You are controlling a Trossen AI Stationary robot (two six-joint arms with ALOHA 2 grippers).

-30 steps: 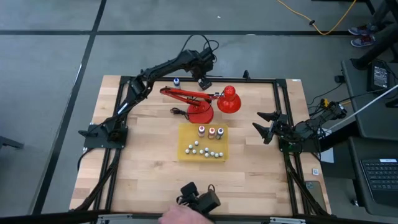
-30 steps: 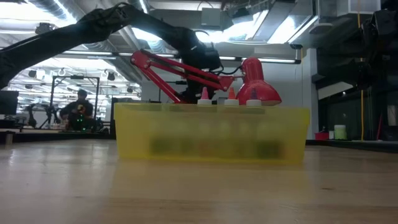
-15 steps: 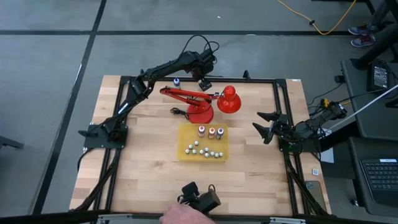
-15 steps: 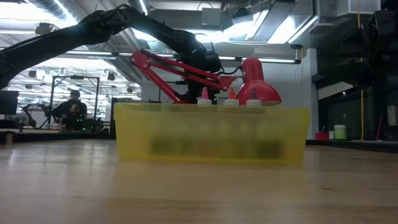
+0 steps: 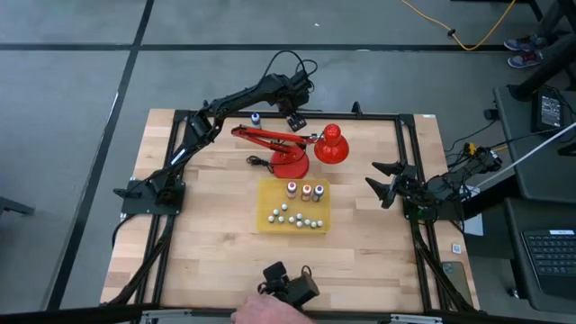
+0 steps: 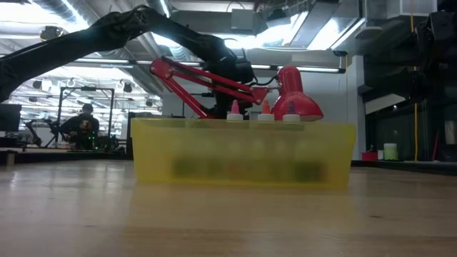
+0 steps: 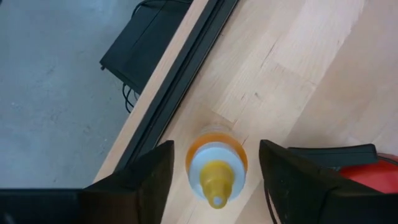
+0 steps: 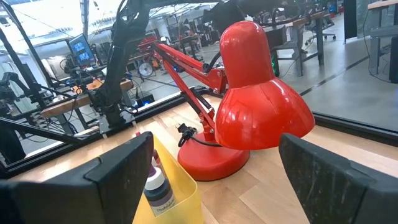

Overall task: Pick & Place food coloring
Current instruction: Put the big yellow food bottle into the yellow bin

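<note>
From above, the left arm (image 5: 229,99) stretches to the table's far edge, its gripper (image 5: 293,115) behind the lamp (image 5: 301,148). The right gripper (image 5: 385,182) waits, spread. The left wrist view shows fingers apart, flanking an orange bottle (image 7: 216,167) without touching. No writing is legible.

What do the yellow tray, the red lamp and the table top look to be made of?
Yellow tray: likely translucent plastic; blurred shapes show through its wall.
Red lamp: glossy painted shade, probably metal; sharp highlights on it.
Table top: light wood planks, matte, with visible grain and seams.
</note>
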